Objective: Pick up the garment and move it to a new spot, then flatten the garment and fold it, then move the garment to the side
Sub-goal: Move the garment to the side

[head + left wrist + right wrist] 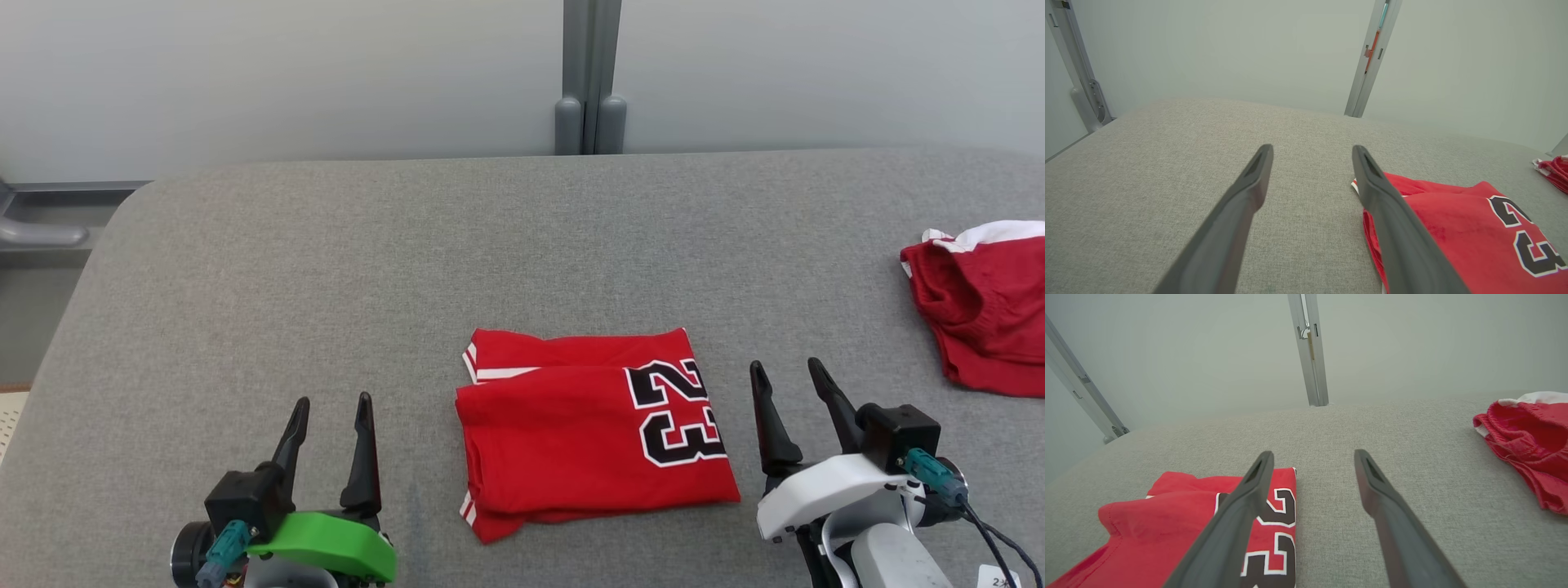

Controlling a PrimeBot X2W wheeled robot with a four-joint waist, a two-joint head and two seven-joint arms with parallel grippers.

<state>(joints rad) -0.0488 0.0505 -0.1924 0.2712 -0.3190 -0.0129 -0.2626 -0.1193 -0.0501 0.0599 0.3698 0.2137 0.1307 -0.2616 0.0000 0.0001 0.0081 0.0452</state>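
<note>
Though beside the garment [571, 441], left end effector [333, 400] and right end effector [785, 364] agape.

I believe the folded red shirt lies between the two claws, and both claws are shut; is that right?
Not quite: both claws are open. The head view shows the left claw and the right claw spread wide, either side of the folded red shirt.

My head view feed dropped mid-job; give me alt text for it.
A folded red garment with a black 23 lies on the gray fabric surface between the left tool and the right tool, both open and clear of it. A crumpled red and white garment sits at the far right.
</note>
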